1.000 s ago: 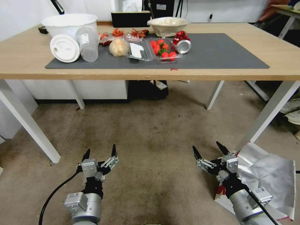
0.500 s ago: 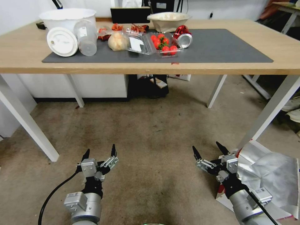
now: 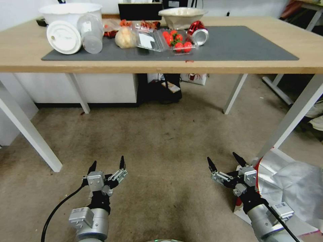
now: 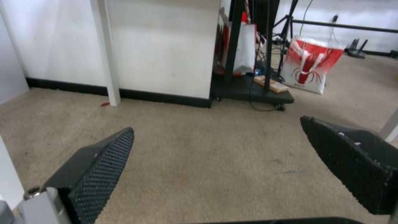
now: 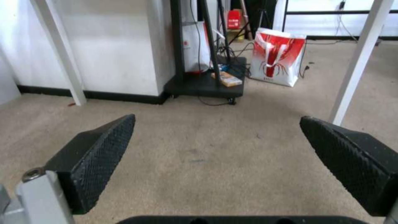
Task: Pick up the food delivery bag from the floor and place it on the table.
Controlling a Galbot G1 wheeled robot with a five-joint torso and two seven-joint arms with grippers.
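Head view: food delivery bag (image 3: 296, 188) on floor (image 3: 161, 141), partly behind right gripper (image 3: 223, 160); left gripper (image 3: 107, 163) apart; both spread wide, empty.

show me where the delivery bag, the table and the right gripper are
food delivery bag (image 3: 292, 183), head view, on its crinkly silver foil lining
table (image 3: 20, 50), head view, on bare wood left of the grey mat
right gripper (image 3: 226, 160), head view, midway between its open fingertips
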